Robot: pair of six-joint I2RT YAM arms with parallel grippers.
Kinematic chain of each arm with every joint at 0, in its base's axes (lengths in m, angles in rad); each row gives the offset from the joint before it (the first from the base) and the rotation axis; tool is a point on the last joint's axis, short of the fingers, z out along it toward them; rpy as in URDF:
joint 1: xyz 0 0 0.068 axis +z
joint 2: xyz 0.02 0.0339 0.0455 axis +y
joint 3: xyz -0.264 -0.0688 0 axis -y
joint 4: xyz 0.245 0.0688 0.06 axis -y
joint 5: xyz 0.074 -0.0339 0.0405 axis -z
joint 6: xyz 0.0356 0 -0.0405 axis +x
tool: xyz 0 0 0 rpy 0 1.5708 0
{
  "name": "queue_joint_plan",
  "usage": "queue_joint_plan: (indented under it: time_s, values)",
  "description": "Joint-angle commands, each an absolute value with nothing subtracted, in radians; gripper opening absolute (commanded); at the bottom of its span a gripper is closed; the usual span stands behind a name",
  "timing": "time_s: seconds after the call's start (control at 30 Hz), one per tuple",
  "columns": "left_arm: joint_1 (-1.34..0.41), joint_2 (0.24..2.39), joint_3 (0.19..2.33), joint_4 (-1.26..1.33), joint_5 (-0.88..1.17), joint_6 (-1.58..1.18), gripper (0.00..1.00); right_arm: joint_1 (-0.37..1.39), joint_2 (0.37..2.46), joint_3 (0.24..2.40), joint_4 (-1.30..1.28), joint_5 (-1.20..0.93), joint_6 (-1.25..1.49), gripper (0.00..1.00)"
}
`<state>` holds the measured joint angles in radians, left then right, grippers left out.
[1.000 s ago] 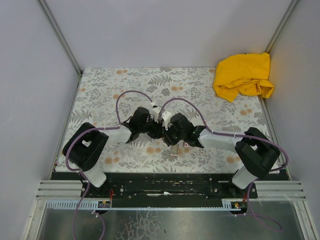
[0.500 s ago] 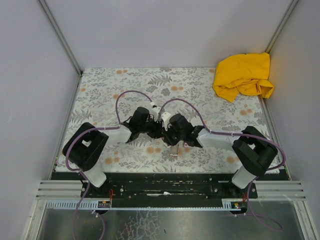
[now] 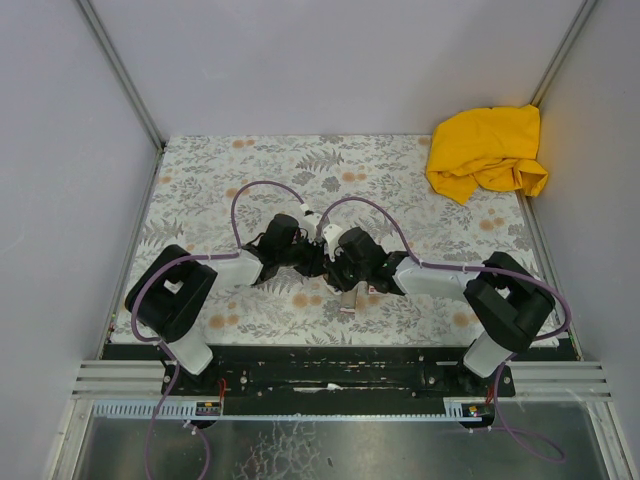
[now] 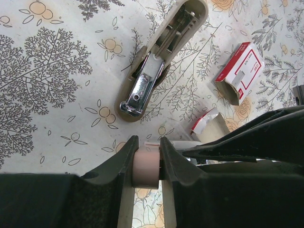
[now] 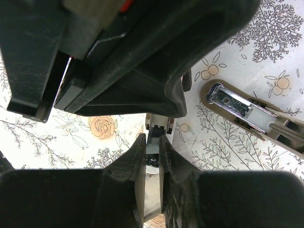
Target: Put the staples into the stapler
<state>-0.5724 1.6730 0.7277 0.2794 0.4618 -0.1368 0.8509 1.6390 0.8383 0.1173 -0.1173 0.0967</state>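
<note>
My left gripper is shut on the cream-pink end of the stapler and holds it just above the table. In the right wrist view its white channel opens toward me. My right gripper is shut on the staples, a short grey ribbed strip whose front end sits at the channel's mouth. A second cream part with a silver metal plate lies flat on the table; the right wrist view shows this part too. From above, both grippers meet at the table's middle.
The white-and-red staple box lies open on the floral table cover beside the grippers, with a torn flap nearer me. A yellow cloth is bunched in the far right corner. Grey walls close three sides.
The right arm's elbow has shifted a little to the left. Both grippers stay where they were, with their holds unchanged.
</note>
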Motion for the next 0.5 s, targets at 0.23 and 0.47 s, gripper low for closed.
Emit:
queue_joint_plan:
  time_s: [0.23, 0.47]
  values:
    - [-0.615, 1.688, 0.71, 0.221, 0.465, -0.091, 0.0, 0.862, 1.585, 0.864, 0.111, -0.107, 0.084, 0.16]
    - [-0.617, 1.685, 0.71, 0.219, 0.462, -0.091, 0.0, 0.862, 1.614, 0.862, 0.12, -0.112, 0.084, 0.16]
